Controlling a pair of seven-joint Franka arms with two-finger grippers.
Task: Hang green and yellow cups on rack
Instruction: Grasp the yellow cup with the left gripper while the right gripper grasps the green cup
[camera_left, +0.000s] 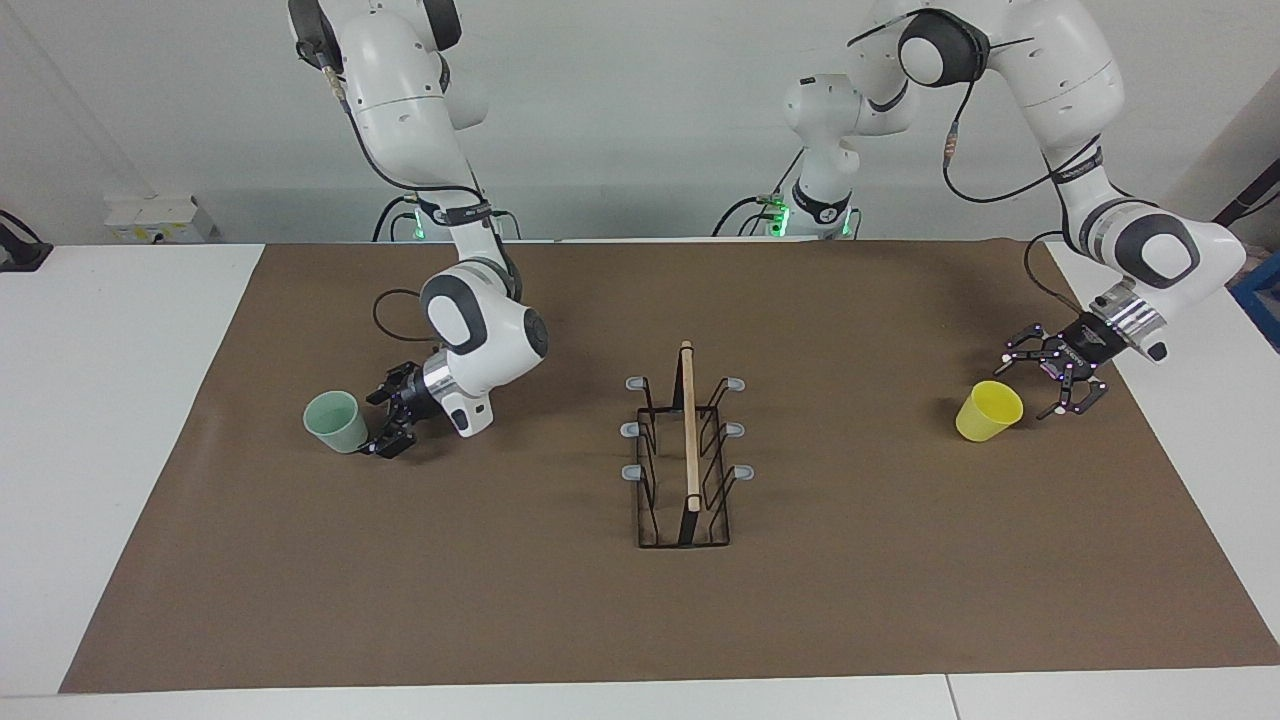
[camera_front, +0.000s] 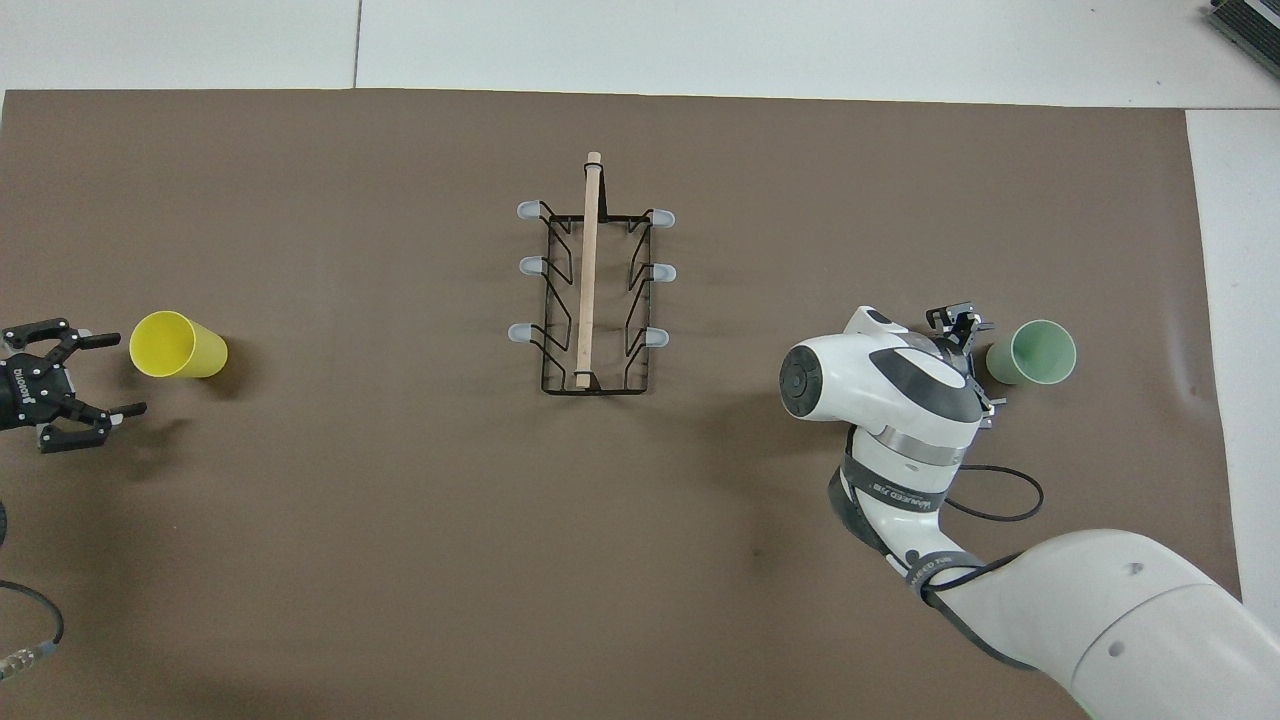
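Note:
The pale green cup (camera_left: 335, 421) stands upright, mouth up, on the brown mat toward the right arm's end; it also shows in the overhead view (camera_front: 1035, 352). My right gripper (camera_left: 384, 420) (camera_front: 977, 365) is low and open, close beside the cup on its rack side, fingertips at the cup's wall. The yellow cup (camera_left: 988, 411) (camera_front: 178, 344) stands upright toward the left arm's end. My left gripper (camera_left: 1032, 384) (camera_front: 115, 375) is open and empty, just beside the yellow cup and apart from it. The black wire rack (camera_left: 688, 450) (camera_front: 590, 290) with a wooden bar stands mid-table, its prongs bare.
The brown mat (camera_left: 640, 610) covers most of the white table. A black cable (camera_front: 990, 495) loops on the mat beside the right wrist. A dark item (camera_left: 18, 250) lies at the table's edge near the right arm's end.

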